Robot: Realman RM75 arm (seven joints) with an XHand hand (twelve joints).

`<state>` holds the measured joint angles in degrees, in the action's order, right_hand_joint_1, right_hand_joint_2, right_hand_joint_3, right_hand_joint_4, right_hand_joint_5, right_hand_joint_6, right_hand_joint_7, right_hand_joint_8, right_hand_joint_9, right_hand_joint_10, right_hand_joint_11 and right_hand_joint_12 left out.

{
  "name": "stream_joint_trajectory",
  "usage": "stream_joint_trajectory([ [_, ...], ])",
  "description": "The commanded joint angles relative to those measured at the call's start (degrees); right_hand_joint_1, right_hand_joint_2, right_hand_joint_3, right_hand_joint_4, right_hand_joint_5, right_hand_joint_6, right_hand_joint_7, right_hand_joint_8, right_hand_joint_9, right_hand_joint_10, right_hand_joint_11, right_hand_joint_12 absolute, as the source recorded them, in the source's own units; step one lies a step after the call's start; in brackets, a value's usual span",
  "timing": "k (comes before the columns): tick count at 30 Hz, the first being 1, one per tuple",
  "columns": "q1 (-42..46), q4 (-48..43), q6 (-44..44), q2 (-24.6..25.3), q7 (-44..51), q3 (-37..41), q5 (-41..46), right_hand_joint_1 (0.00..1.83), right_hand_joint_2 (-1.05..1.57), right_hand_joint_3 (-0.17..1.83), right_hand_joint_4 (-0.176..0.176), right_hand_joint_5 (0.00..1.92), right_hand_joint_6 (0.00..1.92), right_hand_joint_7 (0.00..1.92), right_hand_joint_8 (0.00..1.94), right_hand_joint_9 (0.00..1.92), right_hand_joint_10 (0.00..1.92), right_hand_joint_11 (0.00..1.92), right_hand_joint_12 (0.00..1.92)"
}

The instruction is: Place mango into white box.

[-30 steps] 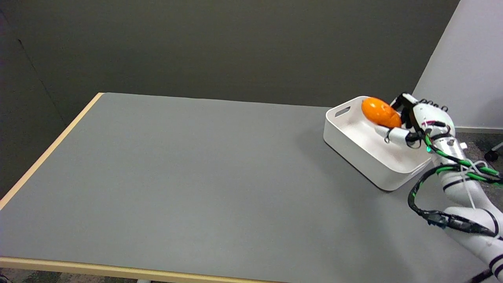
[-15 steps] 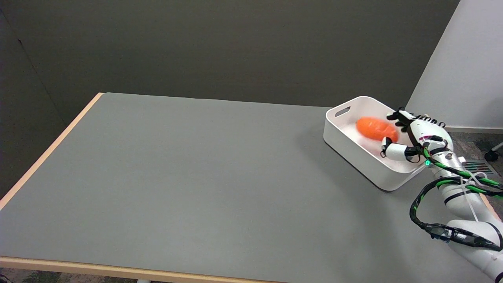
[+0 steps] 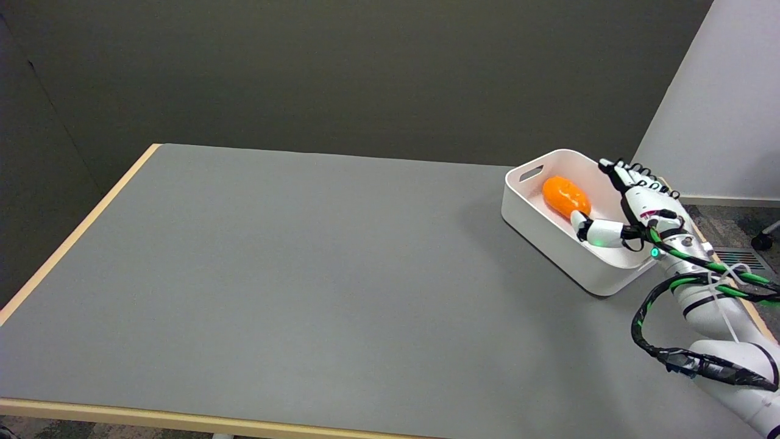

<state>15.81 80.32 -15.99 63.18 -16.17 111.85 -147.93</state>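
Reaching in from five o'clock, the right hand [image 3: 631, 210] hovers over the white box [image 3: 551, 241] with fingers spread wide, holding nothing. Beyond its thumb, toward eleven o'clock, the mango [image 3: 565, 196] lies inside the box on the gray table [image 3: 304, 274].

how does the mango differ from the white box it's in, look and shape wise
The mango is bright orange; the white box is plain white. The mango is a rounded oval, while the box is rectangular with straight walls and a handle slot. The mango is much smaller and lies inside the box, near its far left end, while the box sits on the grey table. Both look smooth. The right hand, fingers spread, holds neither.
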Motion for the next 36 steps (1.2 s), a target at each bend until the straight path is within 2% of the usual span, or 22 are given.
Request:
stream_joint_trajectory([
  [1,-0.4,9.57,-2.21,-0.46,-0.63,1.73,3.02,0.39,0.59,0.99,0.079,0.02,0.21,0.0,0.14,0.0,0.35,0.02,0.97],
  [5,1.35,15.14,-7.63,-0.71,-5.21,0.23,7.27,0.3,0.59,0.98,0.073,0.02,0.21,0.01,0.15,0.01,0.41,0.03,0.99],
  [8,4.09,19.77,-9.56,-1.38,-16.35,-2.33,8.47,0.28,0.61,0.99,0.074,0.07,0.25,0.1,0.2,0.09,0.55,0.08,1.04],
  [10,5.79,23.21,-9.36,-2.26,-26.16,-4.75,8.07,0.28,0.69,1.02,0.103,0.24,0.53,0.39,0.5,0.38,0.78,0.23,1.21],
  [12,6.64,25.05,-9.08,-3.36,-30.69,-6.15,8.0,0.3,0.71,1.01,0.123,0.32,0.66,0.53,0.66,0.51,0.95,0.31,1.32],
  [14,7.27,26.98,-9.08,-4.56,-33.33,-7.19,8.01,0.29,0.73,1.01,0.173,0.46,0.94,0.65,0.87,0.62,1.09,0.45,1.5],
  [18,7.87,30.03,-8.76,-6.81,-37.03,-10.72,8.51,0.25,0.72,1.02,0.176,0.49,1.03,0.71,0.97,0.67,1.16,0.51,1.58],
  [21,6.87,30.18,-8.49,-7.73,-37.38,-14.64,10.43,0.21,0.75,0.96,0.176,0.47,1.11,0.68,1.03,0.66,1.22,0.51,1.55],
  [27,4.11,30.64,-8.12,-8.91,-37.38,-22.06,13.3,0.2,0.75,0.96,0.176,0.47,1.12,0.69,1.05,0.66,1.22,0.52,1.55],
  [32,-0.03,30.39,-6.8,-10.66,-36.73,-31.91,15.35,0.19,0.75,0.93,0.176,0.47,1.12,0.68,1.05,0.67,1.21,0.52,1.56],
  [36,-1.49,30.17,-5.04,-9.63,-36.19,-34.81,15.34,0.2,0.75,0.93,0.176,0.47,1.12,0.68,1.05,0.67,1.21,0.52,1.56],
])
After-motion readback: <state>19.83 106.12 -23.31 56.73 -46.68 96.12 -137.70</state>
